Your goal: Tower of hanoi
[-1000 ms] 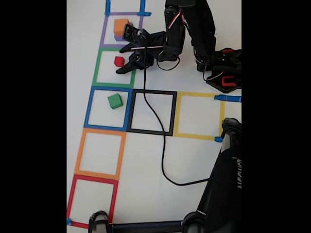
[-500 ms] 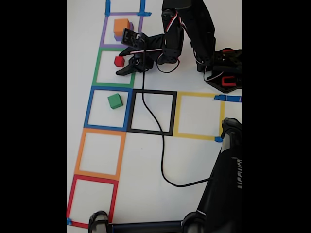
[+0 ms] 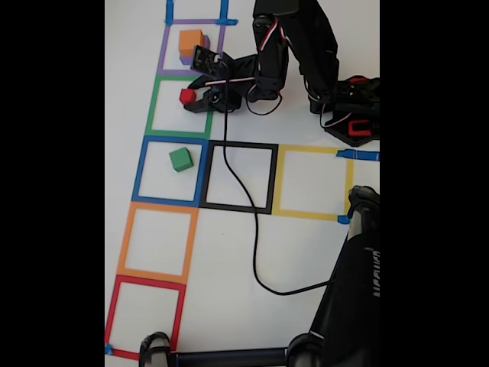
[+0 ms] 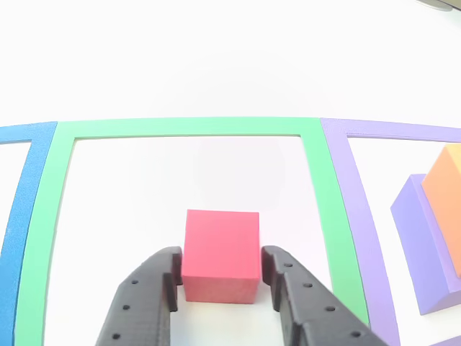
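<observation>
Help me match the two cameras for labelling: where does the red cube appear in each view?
Fixed view: the red cube sits upper left, inside the green tape square, at the tips of the gripper.
Other view: the red cube is low in the centre, between the gripper fingers.
Shared landmark: the green tape square, with the purple-and-orange stack next door.

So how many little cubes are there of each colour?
Purple cube: 1
Orange cube: 1, stacked on the purple one
Green cube: 1
Red cube: 1, between the jaws
Total: 4
</observation>
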You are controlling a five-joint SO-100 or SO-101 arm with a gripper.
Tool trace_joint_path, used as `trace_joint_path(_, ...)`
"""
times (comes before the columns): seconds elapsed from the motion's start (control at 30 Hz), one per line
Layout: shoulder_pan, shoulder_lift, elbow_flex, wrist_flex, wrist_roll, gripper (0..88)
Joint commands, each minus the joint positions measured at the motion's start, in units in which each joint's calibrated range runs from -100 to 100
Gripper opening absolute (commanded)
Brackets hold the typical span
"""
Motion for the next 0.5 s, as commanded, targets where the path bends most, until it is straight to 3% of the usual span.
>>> trace_joint_path(0.0, -1.2, -0.3, -1.3, -1.0, 0.4, 7.3)
trace_joint_path(0.47, -2.4, -2.9, -1.0, 0.5, 0.4, 5.2)
